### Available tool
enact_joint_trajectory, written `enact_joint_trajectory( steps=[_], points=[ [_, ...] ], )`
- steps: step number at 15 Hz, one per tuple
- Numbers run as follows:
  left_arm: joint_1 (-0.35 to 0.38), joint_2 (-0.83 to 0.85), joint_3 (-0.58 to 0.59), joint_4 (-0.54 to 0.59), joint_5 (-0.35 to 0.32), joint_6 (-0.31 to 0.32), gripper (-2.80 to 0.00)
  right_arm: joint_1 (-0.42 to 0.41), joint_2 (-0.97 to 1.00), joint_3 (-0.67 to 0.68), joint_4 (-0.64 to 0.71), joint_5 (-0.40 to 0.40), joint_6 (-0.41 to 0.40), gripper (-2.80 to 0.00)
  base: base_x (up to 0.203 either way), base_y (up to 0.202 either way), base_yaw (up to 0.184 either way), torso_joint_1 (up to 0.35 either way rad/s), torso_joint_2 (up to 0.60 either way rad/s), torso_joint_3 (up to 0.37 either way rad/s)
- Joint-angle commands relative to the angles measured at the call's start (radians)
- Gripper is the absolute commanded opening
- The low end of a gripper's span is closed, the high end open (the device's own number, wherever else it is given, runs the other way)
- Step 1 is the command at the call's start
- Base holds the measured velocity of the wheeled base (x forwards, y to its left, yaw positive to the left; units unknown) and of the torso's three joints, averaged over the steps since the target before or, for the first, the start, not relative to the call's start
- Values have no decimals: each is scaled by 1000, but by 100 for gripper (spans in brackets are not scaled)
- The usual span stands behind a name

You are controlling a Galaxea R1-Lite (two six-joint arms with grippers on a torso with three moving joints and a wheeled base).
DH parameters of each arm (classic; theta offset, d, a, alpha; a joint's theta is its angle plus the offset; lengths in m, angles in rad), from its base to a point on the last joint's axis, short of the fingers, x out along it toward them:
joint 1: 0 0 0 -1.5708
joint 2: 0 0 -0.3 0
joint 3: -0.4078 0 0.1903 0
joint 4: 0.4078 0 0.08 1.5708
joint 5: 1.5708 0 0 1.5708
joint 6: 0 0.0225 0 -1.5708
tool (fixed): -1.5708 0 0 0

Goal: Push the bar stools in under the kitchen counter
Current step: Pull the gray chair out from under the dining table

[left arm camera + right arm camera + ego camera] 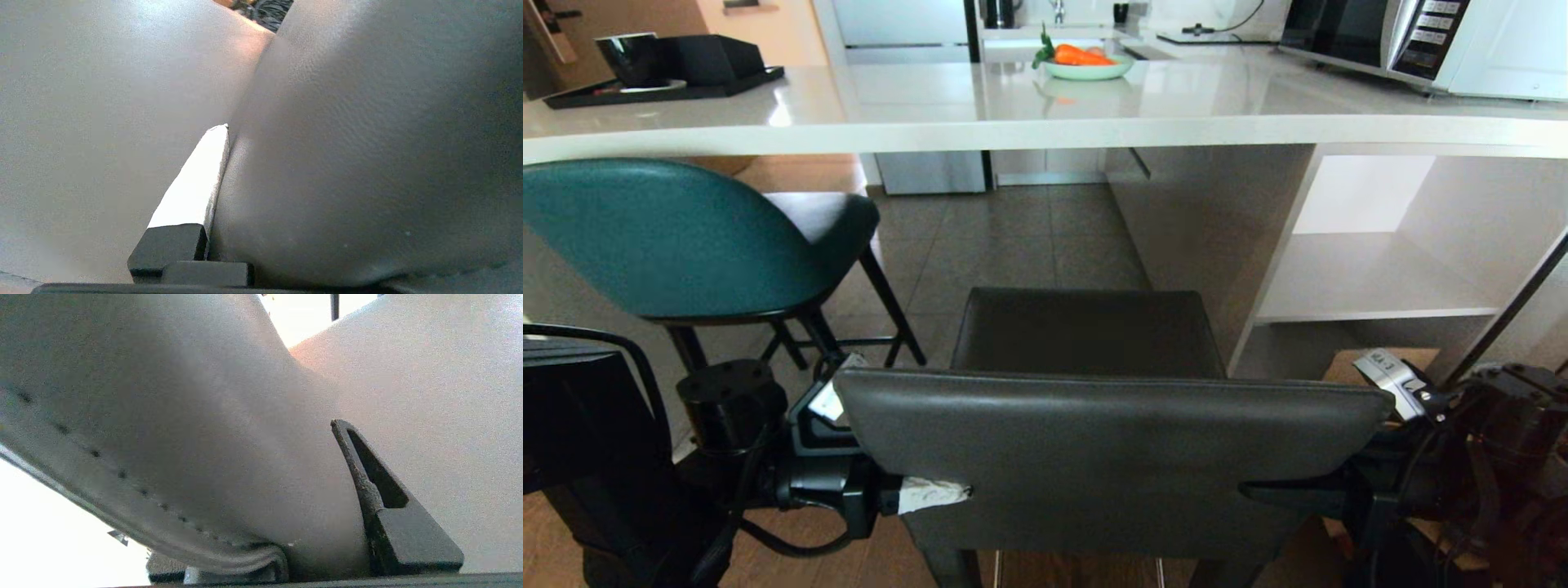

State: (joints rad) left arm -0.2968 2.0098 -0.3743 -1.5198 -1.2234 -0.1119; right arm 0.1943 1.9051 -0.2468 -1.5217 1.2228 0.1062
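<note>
The dark grey leather bar stool stands right in front of me, its rectangular back (1111,449) nearest and its seat (1086,331) short of the kitchen counter (1013,122). My left gripper (931,492) clamps the back's left edge, its white-taped finger (196,179) lying flat on the leather. At the right edge my right gripper (1286,490) does the same, with a black finger (367,490) pressed to the back. Each gripper's other finger is hidden behind the backrest. The teal bar stool (662,237) stands to the left, its seat partly under the counter's edge.
White open shelves (1372,278) and a grey side panel (1201,237) close off the space under the counter on the right. On top are a plate of carrots (1086,65), a microwave (1388,37) and a black tray (662,82). Tiled floor (1013,245) runs under the counter.
</note>
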Motion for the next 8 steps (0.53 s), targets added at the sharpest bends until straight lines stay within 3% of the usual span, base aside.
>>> enact_joint_trajectory(
  steps=[1,4,8],
  points=[
    [-18,0,1,-10,-7,-3,-280,1,9,-3,-8,-8,-6,-280,-162,0,0,-2,7,7],
    [-16,-1,-2,-10,-7,-3,-280,2,37,-43,-8,-127,-60,-280,-25,0,-1,-4,1,2],
    [-15,1,-17,-10,-4,-2,-280,1,49,-57,-8,-131,-79,-280,0,0,0,0,0,0]
  ],
)
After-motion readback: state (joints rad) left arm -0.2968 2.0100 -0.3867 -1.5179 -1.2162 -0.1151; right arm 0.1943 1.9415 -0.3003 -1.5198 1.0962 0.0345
